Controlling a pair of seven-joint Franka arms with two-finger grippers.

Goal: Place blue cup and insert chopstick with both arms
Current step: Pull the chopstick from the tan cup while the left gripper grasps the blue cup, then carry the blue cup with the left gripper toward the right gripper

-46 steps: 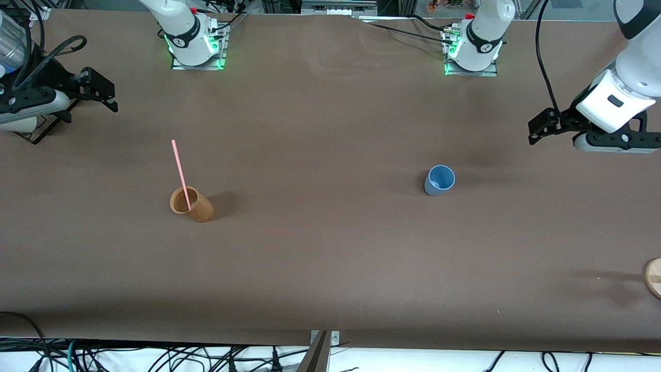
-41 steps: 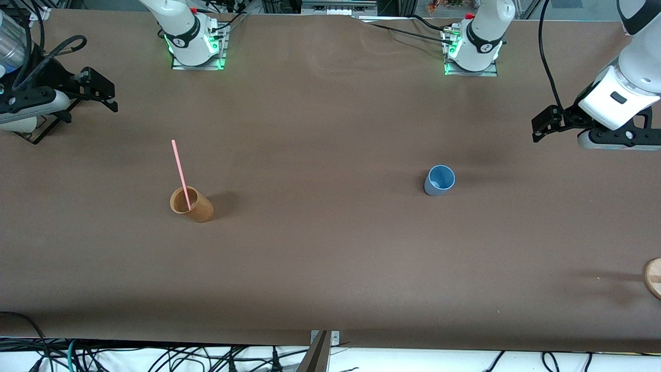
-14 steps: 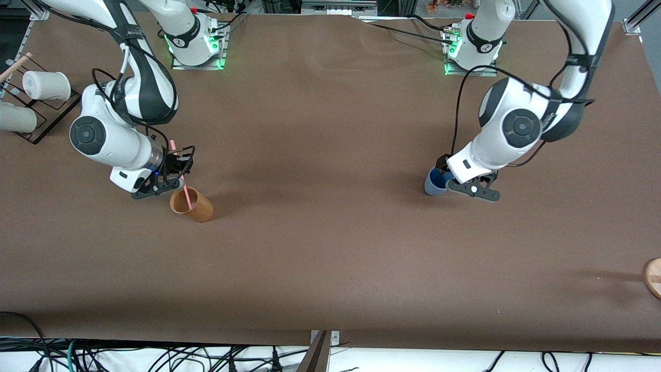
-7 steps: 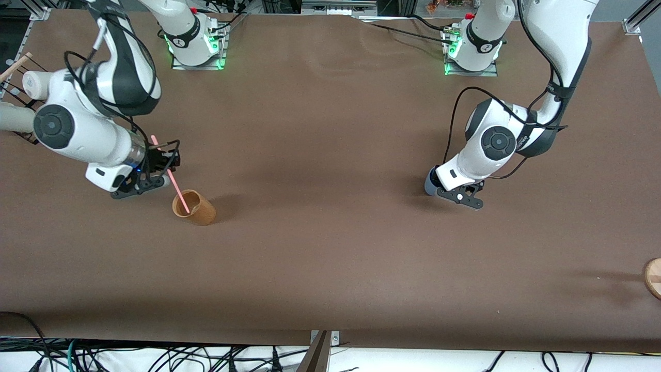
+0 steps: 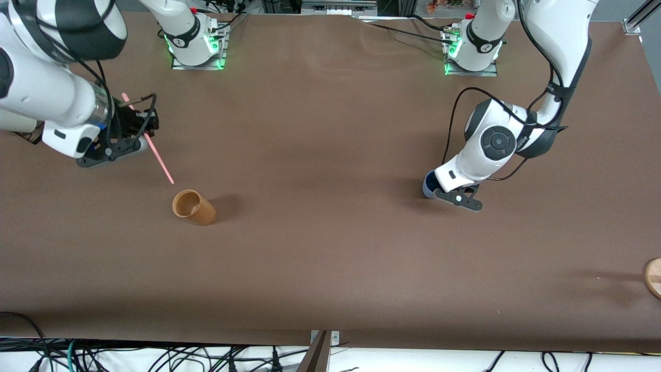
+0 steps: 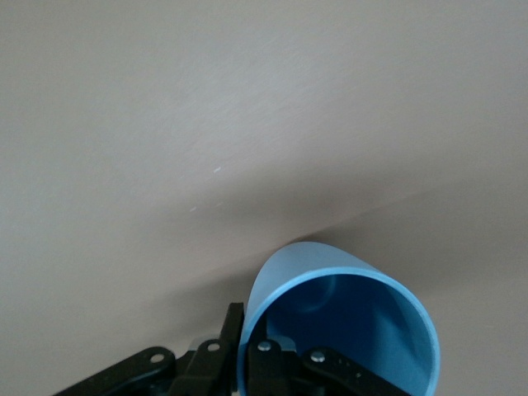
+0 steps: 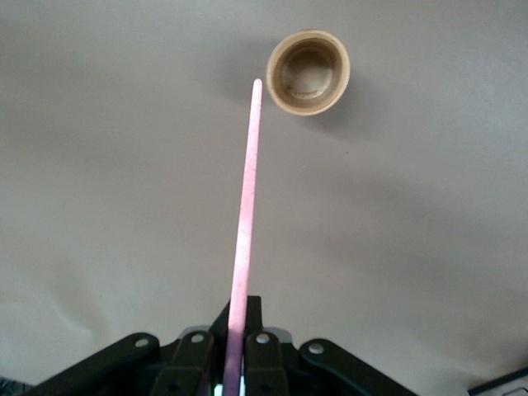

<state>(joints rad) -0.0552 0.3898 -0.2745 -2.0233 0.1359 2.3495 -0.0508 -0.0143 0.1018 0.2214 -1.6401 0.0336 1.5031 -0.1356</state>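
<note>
The blue cup (image 5: 427, 187) is toward the left arm's end of the table, mostly hidden under my left gripper (image 5: 445, 192). In the left wrist view the left gripper (image 6: 250, 345) is shut on the blue cup's (image 6: 346, 326) wall, one finger inside and one outside. My right gripper (image 5: 135, 129) is shut on the light-pink chopstick (image 5: 155, 155) and holds it slanted in the air, its lower tip clear of the tan wooden cup (image 5: 193, 206). In the right wrist view the chopstick (image 7: 246, 198) runs out from the right gripper (image 7: 236, 330) toward the empty wooden cup (image 7: 308, 72).
A round wooden piece (image 5: 654, 277) lies at the table's edge at the left arm's end. The two arm bases (image 5: 196, 41) (image 5: 472, 46) stand along the table edge farthest from the front camera.
My right gripper has lifted the chopstick out of the wooden cup and carried it up toward the right arm's end. My left gripper has come down to the blue cup and closed on it.
</note>
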